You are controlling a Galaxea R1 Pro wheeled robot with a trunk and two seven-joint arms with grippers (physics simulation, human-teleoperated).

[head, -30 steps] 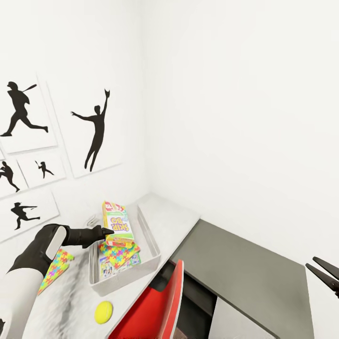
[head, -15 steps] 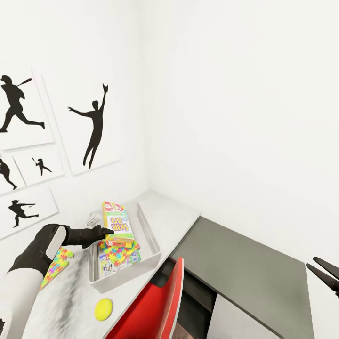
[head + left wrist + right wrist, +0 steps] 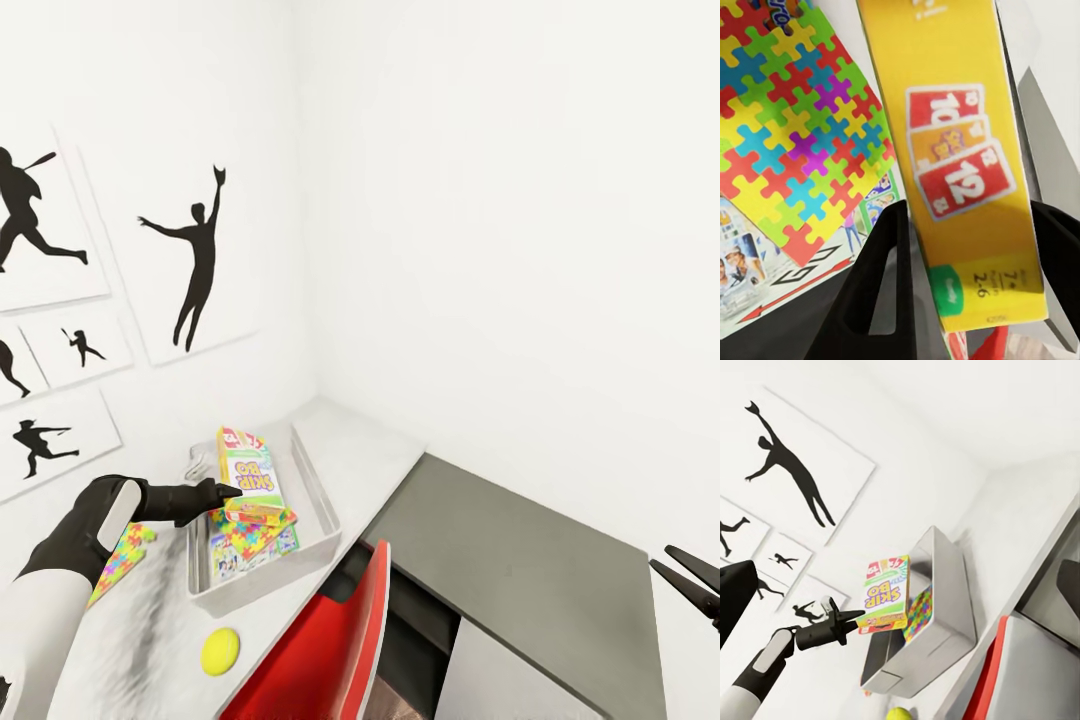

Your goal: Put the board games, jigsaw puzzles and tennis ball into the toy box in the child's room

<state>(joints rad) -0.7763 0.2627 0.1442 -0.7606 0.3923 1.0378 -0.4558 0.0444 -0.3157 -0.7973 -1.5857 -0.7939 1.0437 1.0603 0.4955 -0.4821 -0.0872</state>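
My left gripper [image 3: 226, 492] is shut on the yellow-green-red SKIP-BO board game [image 3: 247, 474], held tilted on edge over the grey toy box [image 3: 318, 512] on the table [image 3: 365, 455]. In the left wrist view the box [image 3: 960, 150] sits between both fingers [image 3: 886, 289]. Inside the bin a jigsaw puzzle [image 3: 250, 537] lies on a flat board game [image 3: 230, 566]. A second puzzle [image 3: 118, 562] lies on the table left of the bin. The tennis ball [image 3: 220, 650] rests in front of it. My right gripper [image 3: 688, 580] hangs open at the far right.
A red chair [image 3: 335, 650] stands against the table's front edge, below the bin. A lower dark grey side cabinet [image 3: 520, 575] adjoins the table on the right. White walls close the corner, with black silhouette posters [image 3: 195, 260] on the left wall.
The head view has shifted a little, so the posters slid left and up. My left gripper still holds the SKIP-BO box at the same spot over the bin.
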